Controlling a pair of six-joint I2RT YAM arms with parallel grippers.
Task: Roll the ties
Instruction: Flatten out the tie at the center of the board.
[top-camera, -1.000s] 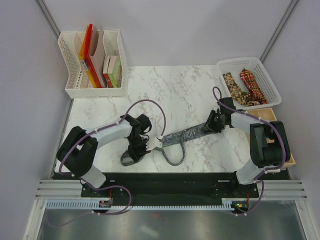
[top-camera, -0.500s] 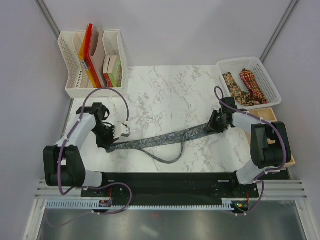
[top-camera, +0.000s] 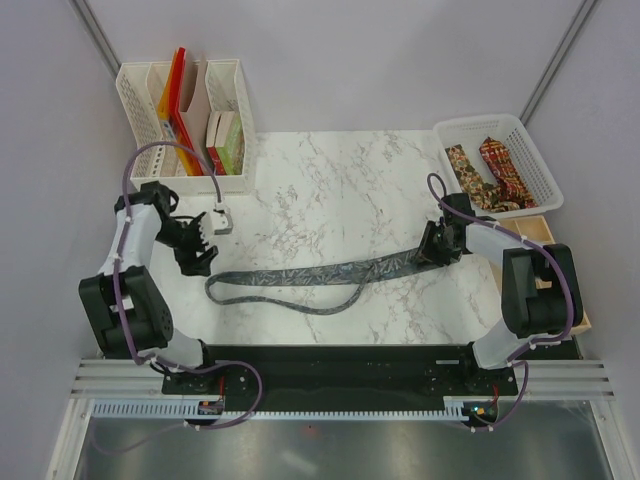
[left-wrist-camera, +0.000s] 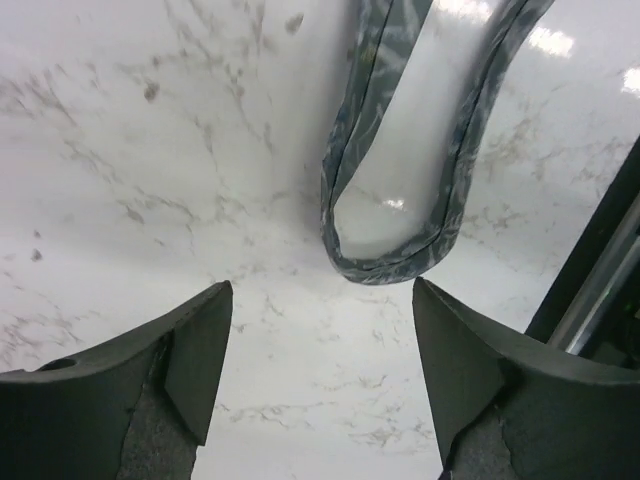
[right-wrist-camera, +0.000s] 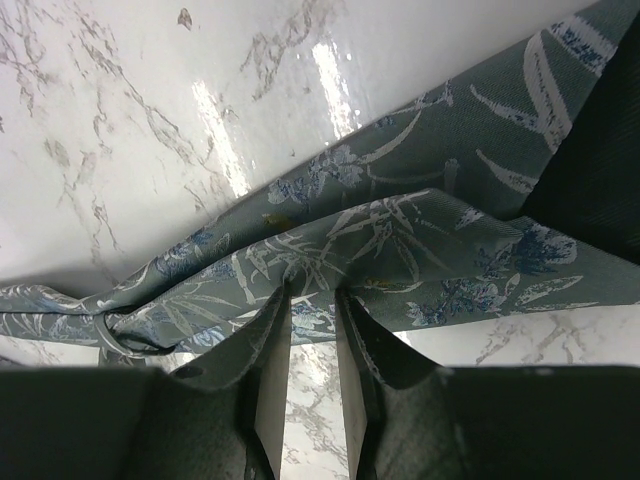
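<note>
1. A robot lab booth: plain grey walls (top-camera: 350, 60) meet at metal posts (top-camera: 96, 35).
2. The left arm (top-camera: 125, 245) and right arm (top-camera: 500, 245) are bolted to a black plate (top-camera: 330, 362) at a marble-look counter (top-camera: 330, 180).
3. A slotted cable duct (top-camera: 330, 410) runs along the near edge.

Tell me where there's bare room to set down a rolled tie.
Widest bare patch: the middle of the table, between the organizer on the left, the basket on the right and the grey tie on the near side. A narrower strip runs between that tie and the near edge. Crowded: around the right claw over the tie, and the left claw by its fold.
</note>
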